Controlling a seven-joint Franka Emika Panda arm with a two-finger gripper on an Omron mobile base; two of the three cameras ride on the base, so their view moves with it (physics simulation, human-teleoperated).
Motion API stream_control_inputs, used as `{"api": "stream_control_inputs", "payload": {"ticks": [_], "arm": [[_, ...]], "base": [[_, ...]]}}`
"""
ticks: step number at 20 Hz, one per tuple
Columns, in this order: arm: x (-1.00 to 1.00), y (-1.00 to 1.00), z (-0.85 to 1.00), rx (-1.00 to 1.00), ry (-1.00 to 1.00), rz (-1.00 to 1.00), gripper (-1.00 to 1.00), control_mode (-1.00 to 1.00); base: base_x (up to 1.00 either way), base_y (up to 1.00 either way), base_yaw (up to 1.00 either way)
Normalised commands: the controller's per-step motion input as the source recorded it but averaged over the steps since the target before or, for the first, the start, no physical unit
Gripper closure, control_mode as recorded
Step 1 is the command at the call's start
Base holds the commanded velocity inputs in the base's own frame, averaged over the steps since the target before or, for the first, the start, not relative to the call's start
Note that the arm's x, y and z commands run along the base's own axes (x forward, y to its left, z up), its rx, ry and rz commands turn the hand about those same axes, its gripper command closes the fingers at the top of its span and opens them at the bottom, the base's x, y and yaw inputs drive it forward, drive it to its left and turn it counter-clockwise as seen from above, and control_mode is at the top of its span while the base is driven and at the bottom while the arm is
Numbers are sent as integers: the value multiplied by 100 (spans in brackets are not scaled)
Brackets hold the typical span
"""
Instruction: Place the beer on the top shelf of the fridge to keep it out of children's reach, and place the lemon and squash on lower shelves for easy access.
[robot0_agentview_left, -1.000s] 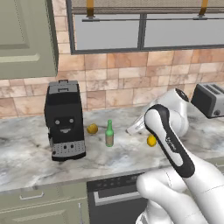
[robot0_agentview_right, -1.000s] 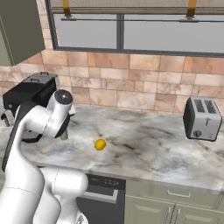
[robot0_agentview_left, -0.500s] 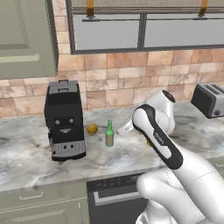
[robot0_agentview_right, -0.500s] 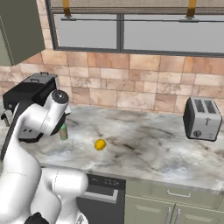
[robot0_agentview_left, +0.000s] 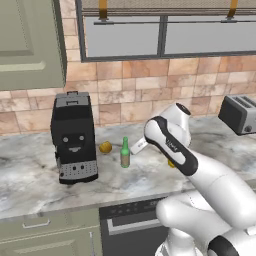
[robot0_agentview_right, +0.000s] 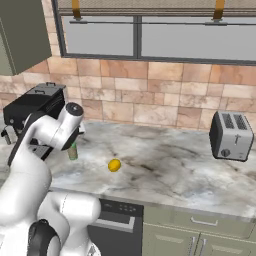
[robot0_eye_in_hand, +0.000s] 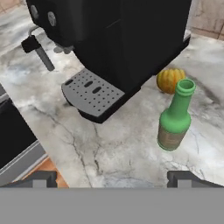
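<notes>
Gripper is hanging over the marble counter with both dark tips spread wide apart and nothing between them (released, gripping no object). In the hand view it is looking down at the beer, which is standing upright on the counter ahead of the tips and toward the right one, clear of both. The squash is sitting just behind the bottle, close against the base of the black coffee machine; whether it is touching the machine cannot be told.

From the left base view, the beer is standing between the coffee machine and the white arm, with the squash just to its left. The lemon is lying alone on open counter in the right base view, well apart from the bottle and partly hidden by the arm in the left one. A silver toaster is sitting far along the counter, by the tiled wall.
</notes>
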Motion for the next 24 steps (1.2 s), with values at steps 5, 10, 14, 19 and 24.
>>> {"api": "stream_control_inputs", "payload": {"ticks": [5, 10, 14, 19, 24], "arm": [[16, 1, -24, 0, 5, -2, -100, -100], [15, 4, -20, 0, 0, 0, -100, -100], [17, 0, -14, 0, 0, 0, -100, -100], [20, 0, -11, 0, 0, 0, -100, -100], [21, 4, -9, 0, -1, 0, -100, -100]], "base": [[0, 0, 0], [0, 0, 0], [0, 0, 0], [0, 0, 0], [0, 0, 0]]}}
